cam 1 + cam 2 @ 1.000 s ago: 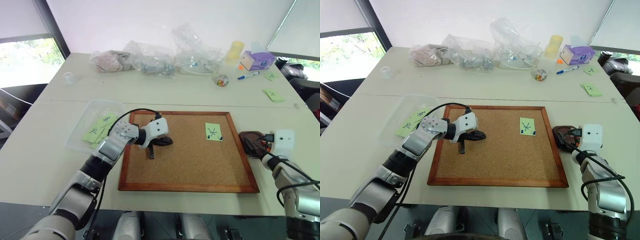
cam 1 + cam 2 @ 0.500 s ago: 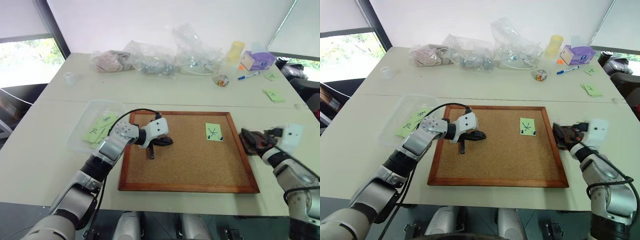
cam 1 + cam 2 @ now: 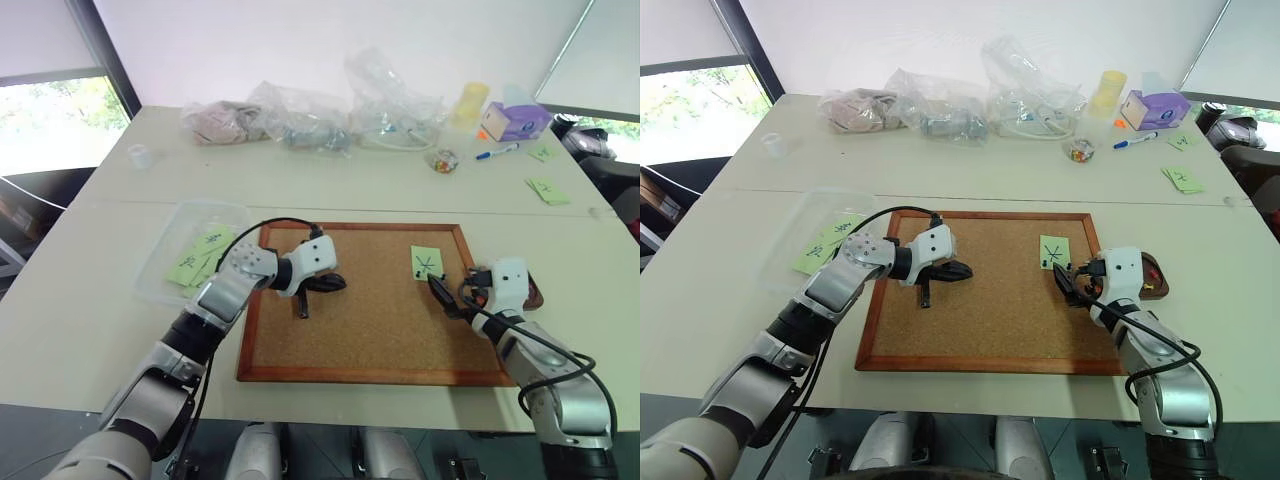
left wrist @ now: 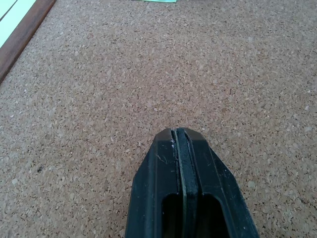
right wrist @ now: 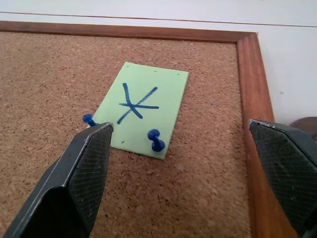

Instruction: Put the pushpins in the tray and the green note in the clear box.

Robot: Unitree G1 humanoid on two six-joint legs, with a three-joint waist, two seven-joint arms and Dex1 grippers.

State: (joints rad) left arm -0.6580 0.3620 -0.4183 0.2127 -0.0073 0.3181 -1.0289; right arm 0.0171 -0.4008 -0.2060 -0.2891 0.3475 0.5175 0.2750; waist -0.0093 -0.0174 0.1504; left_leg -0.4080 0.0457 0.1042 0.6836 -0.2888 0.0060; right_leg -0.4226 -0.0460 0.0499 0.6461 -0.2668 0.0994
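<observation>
The green note (image 5: 144, 114) lies pinned on the cork board (image 3: 370, 330), toward its two o'clock corner, two blue pushpins (image 5: 155, 141) standing along its near edge. The right gripper (image 3: 452, 296) hangs just at the note's six o'clock with fingers (image 5: 79, 173) spread wide, grasping nothing. The tray (image 3: 1152, 277) sits off the board's three o'clock edge. The left gripper (image 3: 322, 285), fingers pressed together and empty, hovers over the board's ten o'clock area. The clear box (image 3: 178, 225) rests at the board's nine o'clock, other green notes inside.

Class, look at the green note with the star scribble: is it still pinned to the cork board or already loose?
Still pinned. The green note lies flat on the cork board, with two blue pushpins at its near edge.
</observation>
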